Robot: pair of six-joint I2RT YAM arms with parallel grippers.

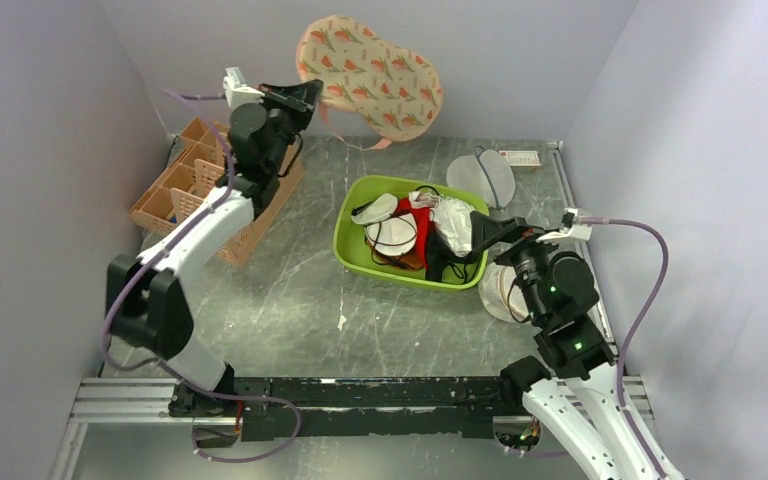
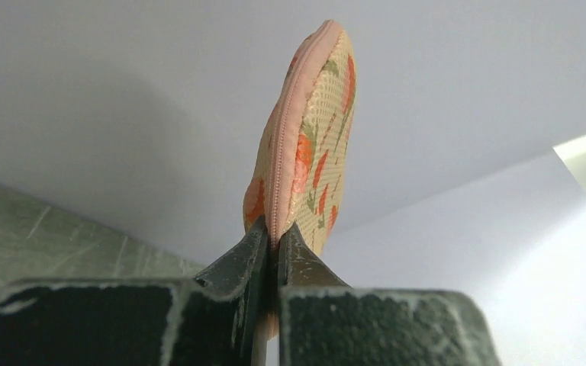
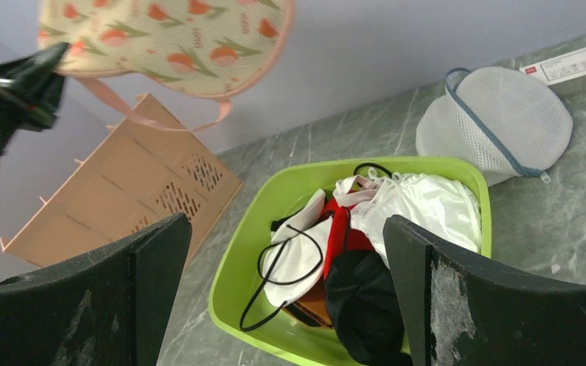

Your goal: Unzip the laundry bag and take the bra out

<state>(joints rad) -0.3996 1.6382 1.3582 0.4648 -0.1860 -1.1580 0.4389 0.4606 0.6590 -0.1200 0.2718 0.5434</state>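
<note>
Bare table (image 1: 280, 310) in front of green tub (image 1: 352, 248): open passage. Left side blocked by tan divider crate (image 1: 175, 200). Behind tub, white mesh pouch (image 1: 480, 178) and flat box (image 1: 520, 158) crowd back right corner. Up high, laundry bag (image 1: 370, 80) hangs before back wall (image 1: 530, 60); table beneath it bare.

We count: two robot arms (image 1: 195, 235) (image 1: 572, 335); one tulip-print laundry bag (image 1: 370, 75); one lime-green bin (image 1: 348, 240); one tan slotted organizer (image 1: 170, 205); two white mesh pouches (image 1: 480, 178) (image 1: 495, 292) outside bin; one small carton (image 1: 520, 157).
</note>
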